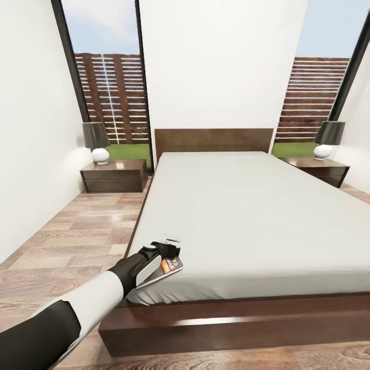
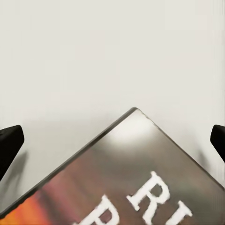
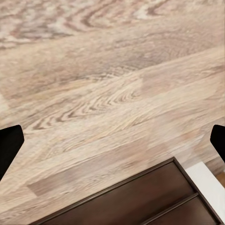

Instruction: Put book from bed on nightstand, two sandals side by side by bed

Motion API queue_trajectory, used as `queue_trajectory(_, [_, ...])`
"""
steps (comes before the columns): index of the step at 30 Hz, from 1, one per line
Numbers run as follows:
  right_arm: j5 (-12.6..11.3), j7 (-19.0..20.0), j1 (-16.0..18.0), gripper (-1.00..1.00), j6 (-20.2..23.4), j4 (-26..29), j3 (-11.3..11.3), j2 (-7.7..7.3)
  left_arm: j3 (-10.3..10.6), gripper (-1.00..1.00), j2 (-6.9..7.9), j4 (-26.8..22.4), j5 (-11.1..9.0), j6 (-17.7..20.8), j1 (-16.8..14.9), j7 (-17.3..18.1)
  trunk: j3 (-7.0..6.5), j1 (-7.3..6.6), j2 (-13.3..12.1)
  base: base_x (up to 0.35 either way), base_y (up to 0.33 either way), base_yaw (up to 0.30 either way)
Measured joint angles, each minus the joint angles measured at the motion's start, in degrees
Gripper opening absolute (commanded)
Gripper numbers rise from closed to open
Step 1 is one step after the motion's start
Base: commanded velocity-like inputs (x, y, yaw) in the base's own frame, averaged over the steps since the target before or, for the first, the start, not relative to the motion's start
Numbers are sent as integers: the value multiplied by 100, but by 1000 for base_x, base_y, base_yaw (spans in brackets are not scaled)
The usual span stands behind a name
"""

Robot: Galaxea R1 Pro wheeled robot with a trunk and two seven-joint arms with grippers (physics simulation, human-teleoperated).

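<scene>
The bedroom is seen from the foot of the bed, whose pale mattress is carried on a dark wooden frame with a plain headboard set against the white wall between two tall windows. The plank floor runs along the bed's left side and shows again in the right wrist view, where a dark piece of the frame and a white strip cross one corner.

A nightstand is placed at each side of the headboard, the left one against the wall and the right one near the right wall. Each bears a lamp, dark-shaded on a white base, yet bare top is left in front, probably enough for a thin paperback.

The left arm is stretched over the bed's near left corner, and the left gripper is brought down to the book, which lies flat on the mattress at that corner, its edge just overhanging. In the left wrist view the book's corner is seen between the dark fingertips, which stand wide apart; the jaws are released and nothing is gripped yet. This approach from above appears chosen so that the thin cover can be taken by its edge.

The right gripper's jaws are likewise spread, empty, above the floor.
</scene>
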State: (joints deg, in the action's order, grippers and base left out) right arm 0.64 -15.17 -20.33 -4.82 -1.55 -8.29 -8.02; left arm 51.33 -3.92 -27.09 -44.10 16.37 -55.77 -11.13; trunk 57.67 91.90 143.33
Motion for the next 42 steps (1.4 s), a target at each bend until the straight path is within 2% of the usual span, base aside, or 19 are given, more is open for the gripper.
queue_trajectory(28, [0,0,0,100,0,-1,0,0,-1,100,1,4,-3,-7,0,-3,0,0,0,-4,0,0])
queue_trajectory(36, [0,-4,0,100,1,-4,0,2,-6,100,-9,17,-61,-102,-4,-24,1,0,0,0,0,0])
queue_trajectory(40, [-2,-4,0,100,2,-7,0,2,-14,100,-19,8,-67,-128,-85,-140,1,0,0,0,0,0])
queue_trajectory(42, [-1,-5,0,100,1,-9,0,4,-23,100,-22,7,-70,-142,-272,-282,0,0,0,0,0,0])
